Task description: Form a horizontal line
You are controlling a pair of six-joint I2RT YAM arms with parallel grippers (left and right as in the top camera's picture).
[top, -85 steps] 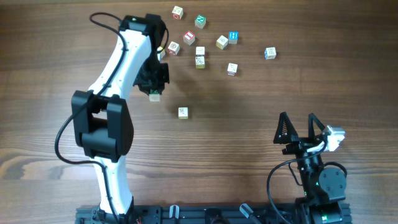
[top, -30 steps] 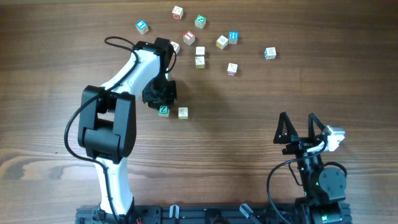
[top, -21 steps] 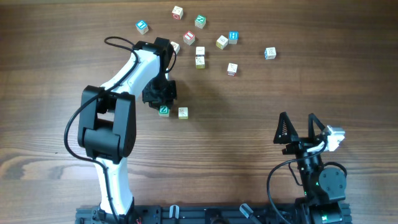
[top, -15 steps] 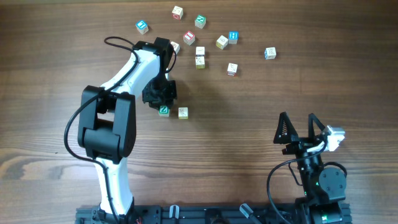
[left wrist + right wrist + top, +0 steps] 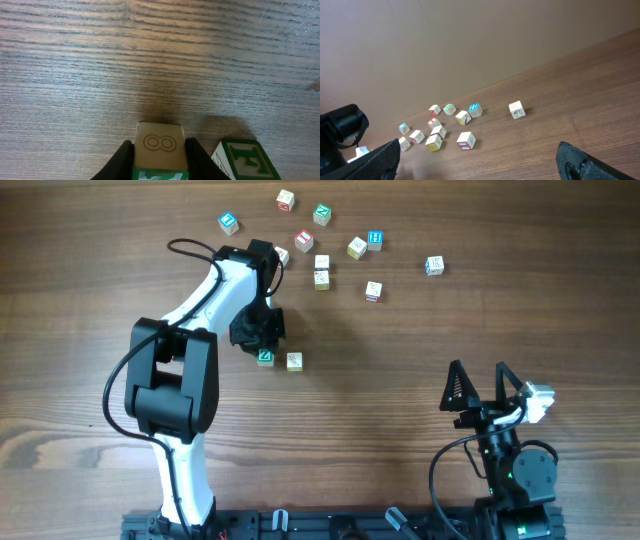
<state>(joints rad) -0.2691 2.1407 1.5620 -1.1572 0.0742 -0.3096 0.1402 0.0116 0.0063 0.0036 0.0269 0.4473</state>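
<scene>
The horizontal line is a pair of cubes side by side at mid-table. One is a wooden cube (image 5: 265, 357) with a green Z face up. A cream cube (image 5: 294, 361) stands just to its right, with a small gap between them. My left gripper (image 5: 263, 351) stands over the Z cube. In the left wrist view its black fingers (image 5: 122, 160) press both sides of that cube (image 5: 159, 144), whose front face shows an 8. The neighbouring cube (image 5: 242, 159) shows a green F. My right gripper (image 5: 480, 385) rests open near the front right, holding nothing.
Several loose cubes lie scattered at the back, among them a blue one (image 5: 229, 222), a green one (image 5: 322, 214), a red one (image 5: 305, 240) and a cream one (image 5: 373, 290). Another blue cube (image 5: 434, 266) lies furthest right. The right wrist view shows the same cluster (image 5: 465, 140) far off.
The left gripper has narrowed onto the Z cube, which has shifted slightly right toward the cream cube. Before that, the left arm carried it down from the back. The right arm has not moved.
</scene>
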